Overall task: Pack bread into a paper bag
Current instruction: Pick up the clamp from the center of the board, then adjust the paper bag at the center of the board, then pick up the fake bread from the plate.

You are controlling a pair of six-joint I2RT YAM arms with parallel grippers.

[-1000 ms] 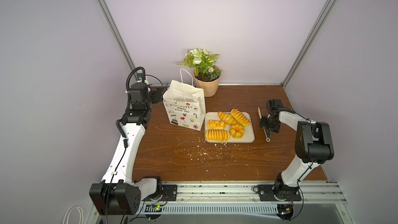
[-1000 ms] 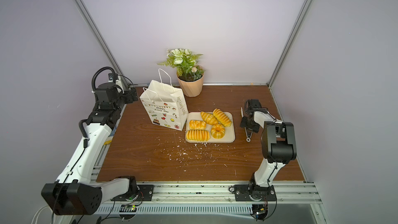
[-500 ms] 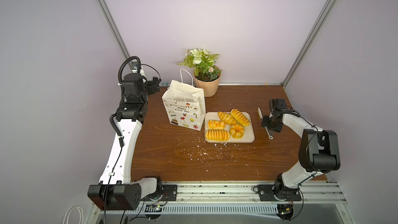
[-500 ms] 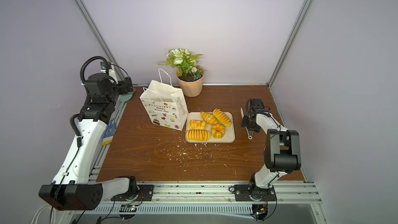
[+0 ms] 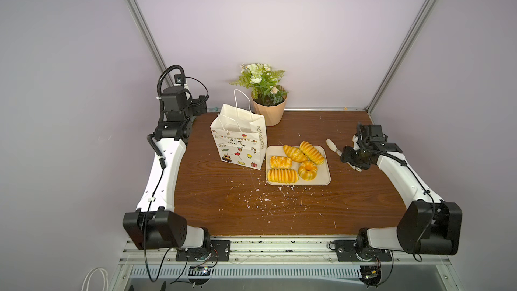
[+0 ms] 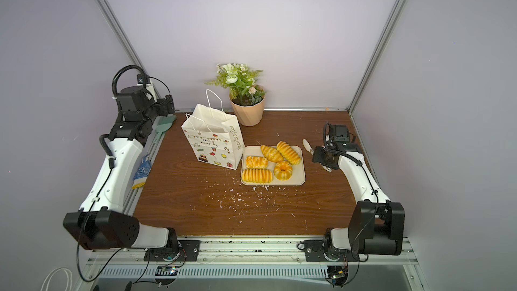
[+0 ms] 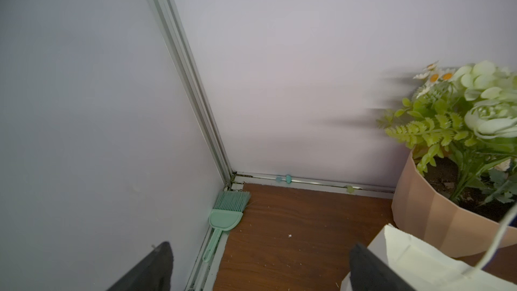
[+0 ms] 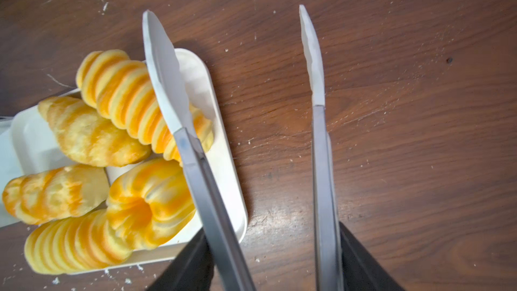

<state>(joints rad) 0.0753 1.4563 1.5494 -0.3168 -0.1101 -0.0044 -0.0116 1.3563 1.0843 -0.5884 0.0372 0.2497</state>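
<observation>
Tongs at the tray rim, 5 pastries on the tray — bag interior not visible.

Right gripper (image 8: 275, 258) is clamped on the tongs (image 8: 319, 163), blades apart; its fingertips show at the wrist view's edge. 1 blade hangs over the tray (image 5: 324, 177) rim and hides part of a ridged loaf. All 5 pieces of bread (image 8: 126, 102) lie beside that blade. The paper bag (image 5: 240, 147) stands upright beyond the tray from the tongs, just beside the left gripper (image 7: 261, 250) — fingers wide apart, holding nothing. Only the bag's corner shows there, and the plant's shadow is blurred.
</observation>
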